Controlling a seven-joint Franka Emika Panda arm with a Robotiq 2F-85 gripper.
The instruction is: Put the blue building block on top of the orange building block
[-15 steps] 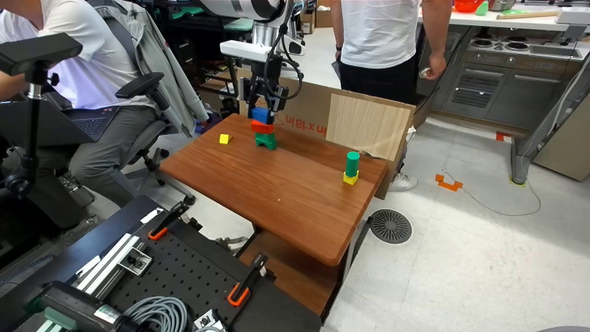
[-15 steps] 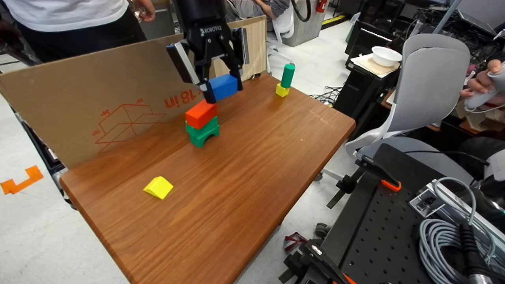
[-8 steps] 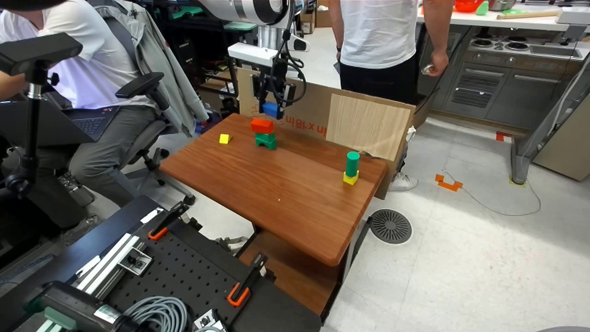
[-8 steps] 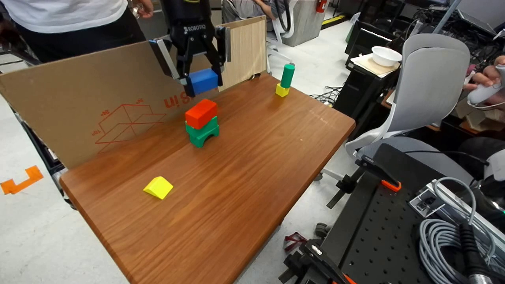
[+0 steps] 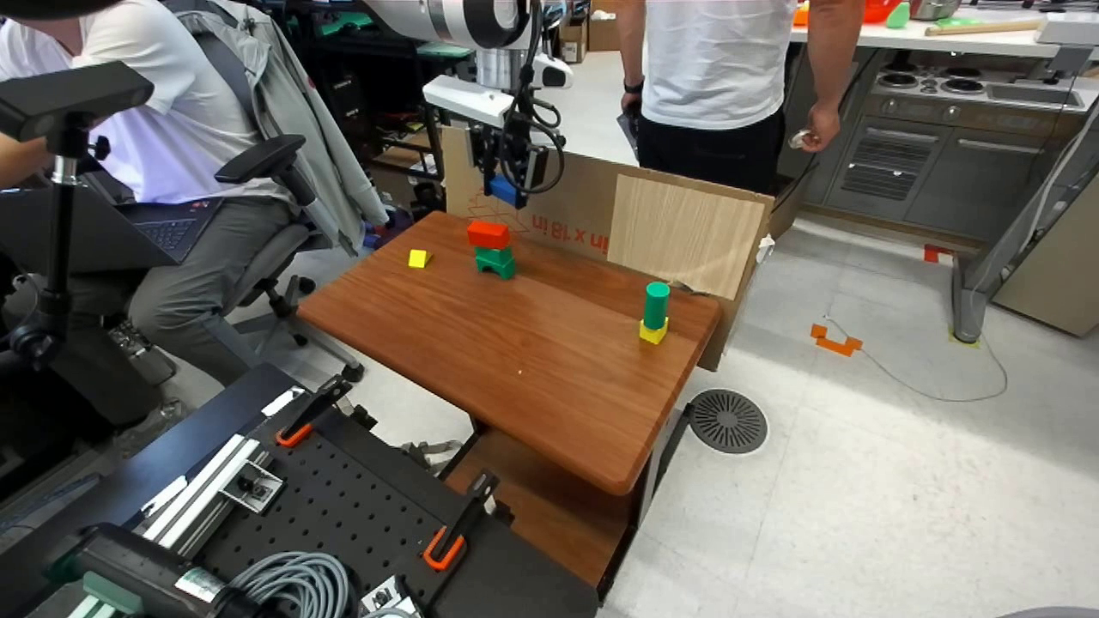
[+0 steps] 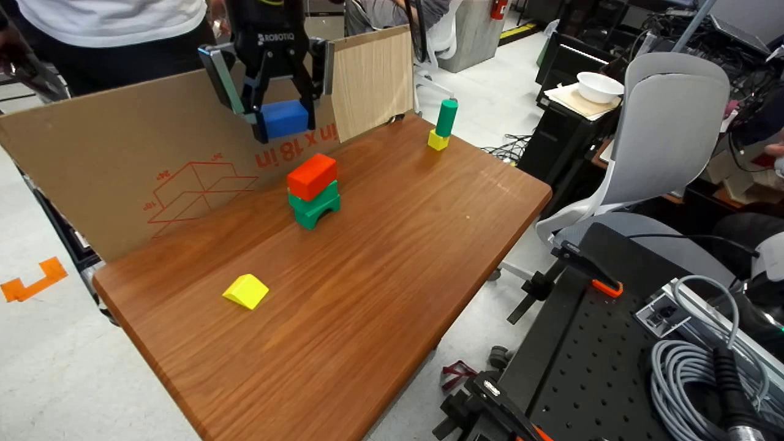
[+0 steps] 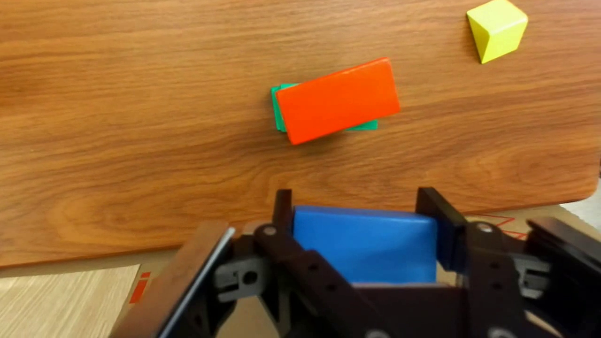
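The gripper (image 6: 286, 122) clasps the blue building block (image 7: 368, 244) by its ends, higher than the orange building block (image 7: 338, 101) and off to one side. It is probably light, stiff (perhaps slippery, being smooth), best pinched at mid-end.

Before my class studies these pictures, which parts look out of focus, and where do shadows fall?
In the wrist view, the claw and blue block look soft, the orange block crisper, with dim shade on the table along its lower edge; in an exterior view, a broad, soft-edged shadow crosses the pale floor.
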